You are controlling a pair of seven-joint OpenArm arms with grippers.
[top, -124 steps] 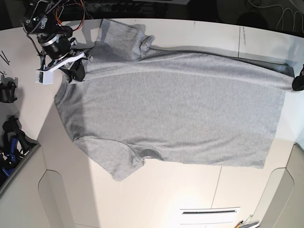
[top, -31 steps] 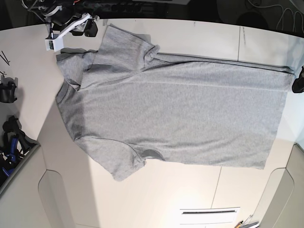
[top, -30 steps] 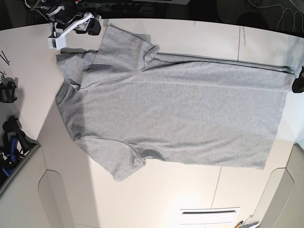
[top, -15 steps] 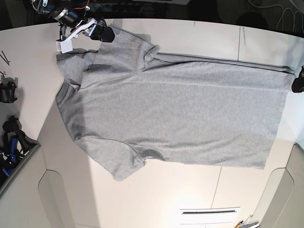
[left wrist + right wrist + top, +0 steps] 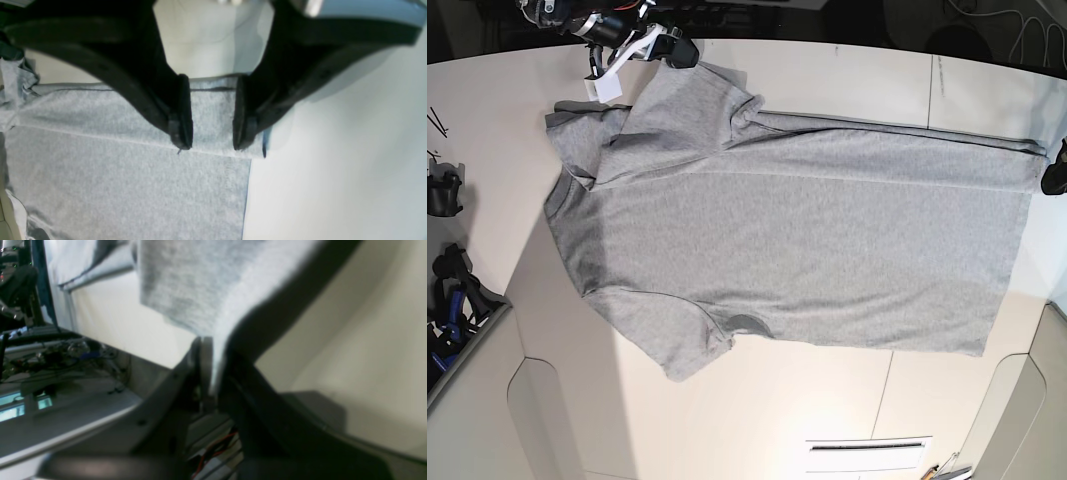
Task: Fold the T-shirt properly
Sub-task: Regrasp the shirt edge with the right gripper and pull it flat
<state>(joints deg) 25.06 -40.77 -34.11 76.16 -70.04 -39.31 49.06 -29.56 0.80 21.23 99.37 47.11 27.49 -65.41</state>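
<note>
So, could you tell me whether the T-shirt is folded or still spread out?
Mostly spread: the T-shirt lies flat, only its far long edge turned over.

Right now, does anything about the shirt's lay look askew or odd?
Mostly flat, but the T-shirt is uneven at the collar end: the shoulder near the right gripper is doubled over onto the body, while the other sleeve lies flat. That gripper is shut on the sleeve edge.
</note>
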